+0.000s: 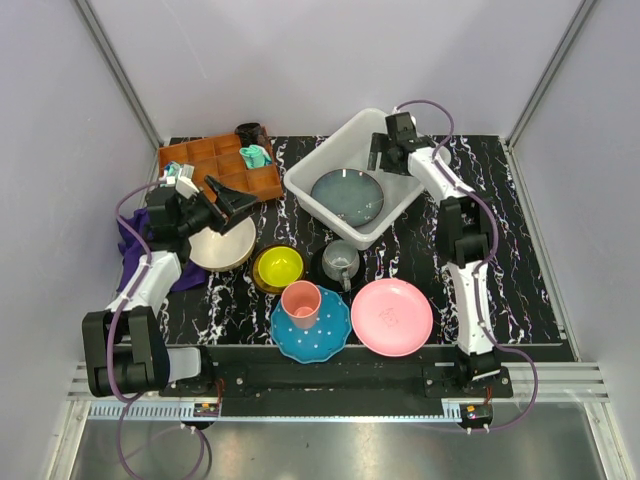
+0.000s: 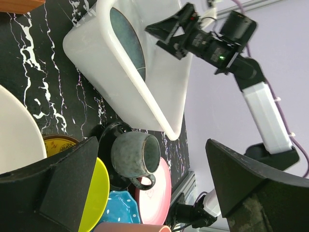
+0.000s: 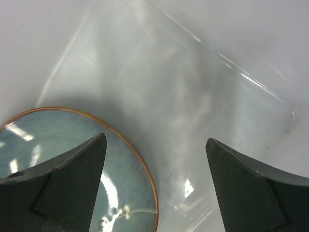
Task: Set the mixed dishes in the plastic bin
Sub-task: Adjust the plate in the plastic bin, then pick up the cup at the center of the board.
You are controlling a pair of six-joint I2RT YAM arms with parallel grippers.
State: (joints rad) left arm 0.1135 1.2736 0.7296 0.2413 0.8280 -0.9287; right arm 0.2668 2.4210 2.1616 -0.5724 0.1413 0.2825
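Grey mug [image 1: 341, 257] covers most of what seems a black saucer [image 1: 325, 269].

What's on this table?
plastic bin: 1, white, far centre
glazed plate: 1, grey-blue, inside bin
large bowl: 1, cream, left
small bowl: 1, yellow, centre
mug: 1, grey, on saucer
saucer: 1, black, centre
cup: 1, pink, on dotted plate
dotted plate: 1, blue, front
plain plate: 1, pink, front right
wooden tray: 1, brown, far left
cloth: 1, purple, left edge
left pincer: 1, black, open, by large bowl
right pincer: 1, black, open, over bin

Translucent smooth plastic bin [image 1: 335, 145], glossy grey-blue plate [image 1: 347, 196], wooden tray [image 1: 265, 185], purple cloth [image 1: 132, 248]
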